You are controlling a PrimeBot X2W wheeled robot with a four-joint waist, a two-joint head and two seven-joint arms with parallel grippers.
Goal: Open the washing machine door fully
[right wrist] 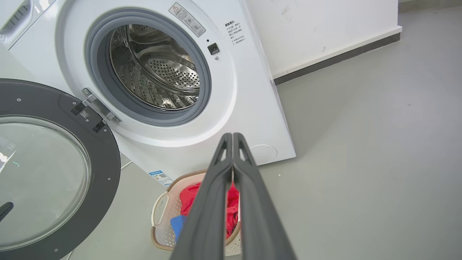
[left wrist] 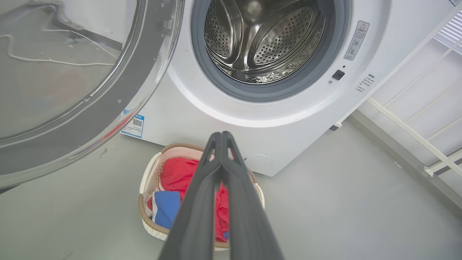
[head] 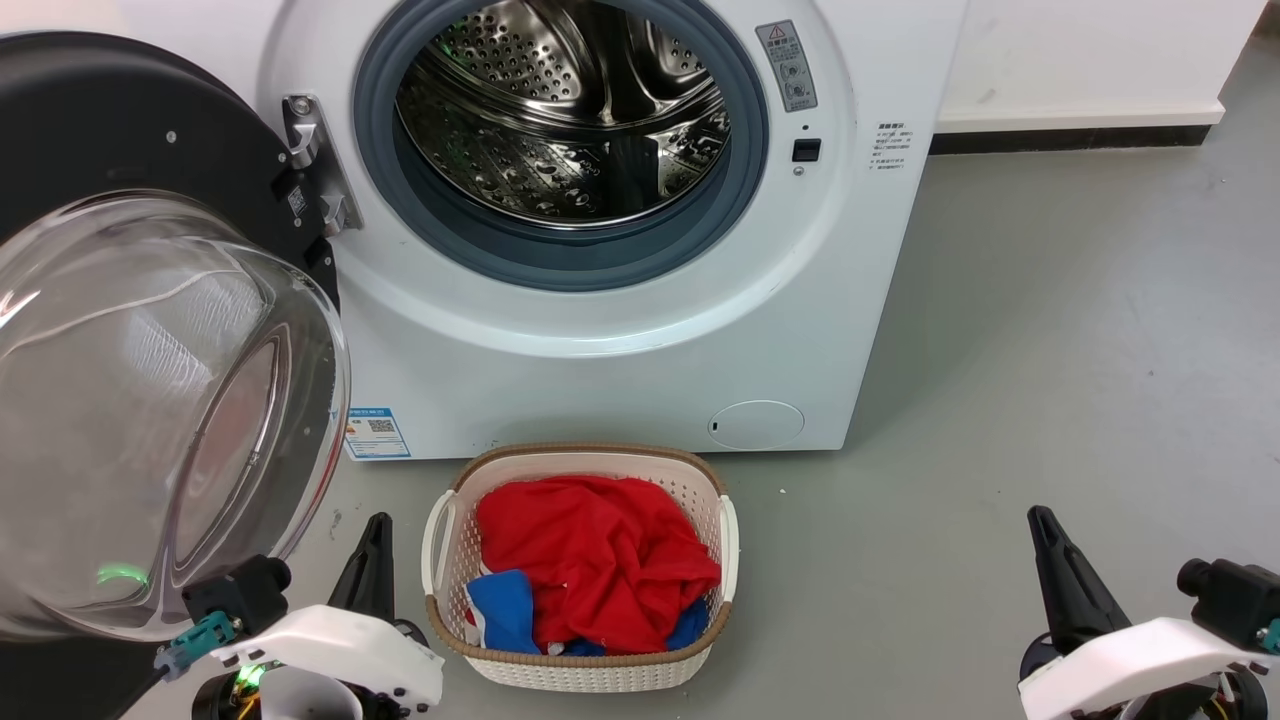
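Observation:
The white washing machine (head: 620, 370) faces me with its steel drum (head: 560, 110) bare inside a grey rubber ring. Its black round door (head: 130, 130) hangs swung out on the left hinge (head: 318, 165), the clear glass bowl (head: 150, 400) bulging toward me. The same door (right wrist: 104, 162) reaches the left edge of the right wrist view, and in the left wrist view the door (left wrist: 108, 108) sits at upper left. My left gripper (head: 378, 525) is shut and holds nothing, low beside the bowl's edge. At the lower right my right gripper (head: 1040, 520) is shut and holds nothing, well away from the machine.
A white woven basket (head: 440, 545) with red and blue clothes stands on the grey floor right before the machine, between my grippers. A white wall with a dark skirting (head: 1070, 138) runs to the machine's right. A white railing (left wrist: 408, 130) shows at the right of the left wrist view.

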